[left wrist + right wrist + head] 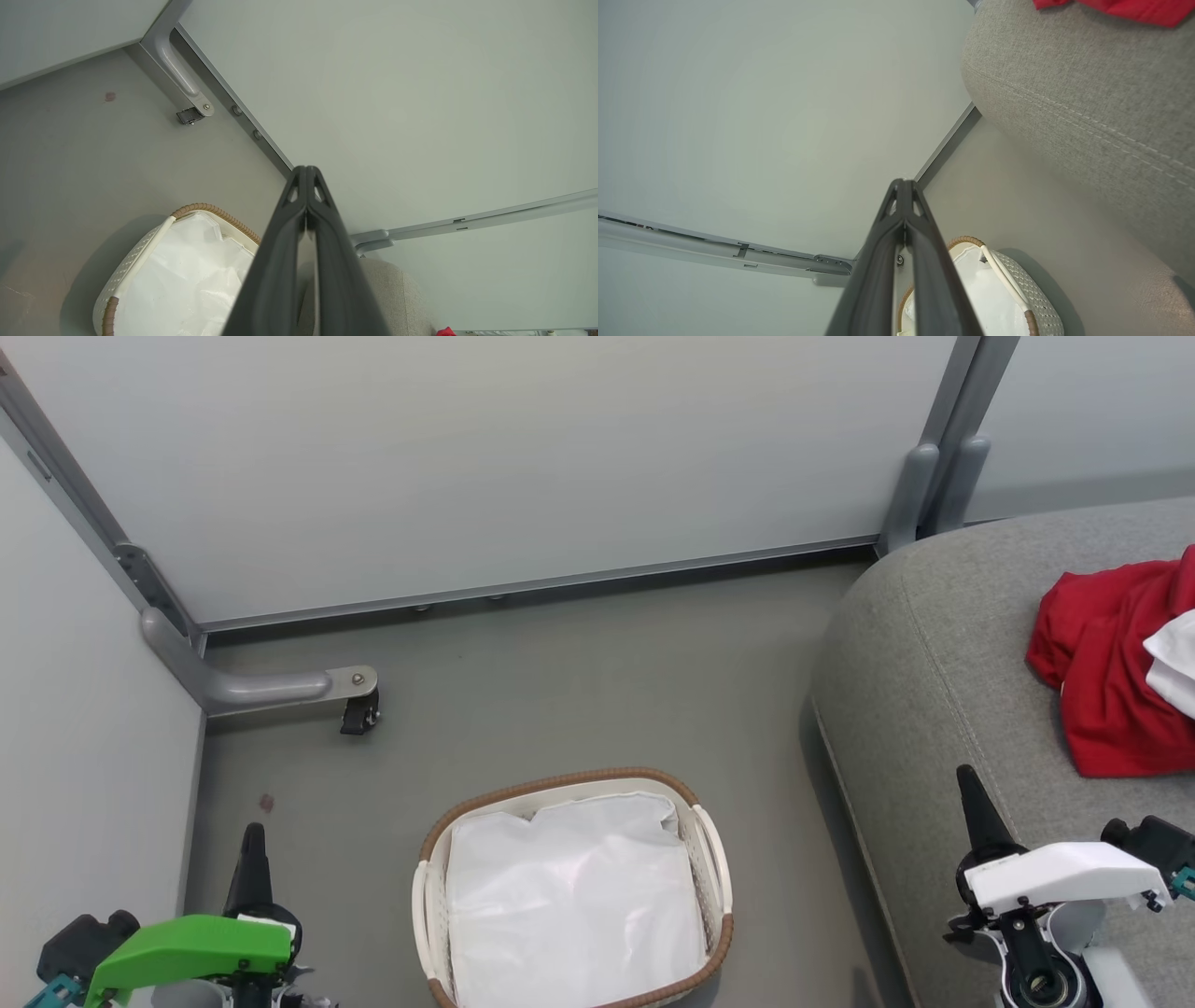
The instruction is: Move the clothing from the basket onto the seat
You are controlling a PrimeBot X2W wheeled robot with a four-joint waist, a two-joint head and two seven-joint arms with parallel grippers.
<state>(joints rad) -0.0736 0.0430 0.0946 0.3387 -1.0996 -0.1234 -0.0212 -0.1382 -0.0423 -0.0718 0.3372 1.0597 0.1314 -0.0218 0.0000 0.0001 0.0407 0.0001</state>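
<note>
On the grey floor, toward the bottom edge of the head view, stands the basket: oval, white, perforated, with a brown woven rim and a white handle on each side. Its visible content is a white liner cloth, crumpled and spread across the interior up to the rim.

Right of the basket rises the seat, grey, woven, round-edged. The clothing lies bunched on the seat's top surface, back from its rounded left edge. It is red with a white panel, cut by the right border of the view, and well apart from the basket.

The left gripper, under a green housing, hangs over the floor left of the basket, its two dark fingers pressed together. The right gripper, under a white housing, stands over the seat's near part, likewise closed, below and to the left of the clothing.

Left wrist view: the closed left gripper, fingers meeting at the tips; basket and liner cloth lower left; seat lower right; a red scrap of clothing at the bottom edge.

Right wrist view: the closed right gripper; seat with stitched seam at right; clothing at the top edge; basket with liner cloth below.

Pale partition panels bound the floor, and a caster foot stands near its far left corner.
</note>
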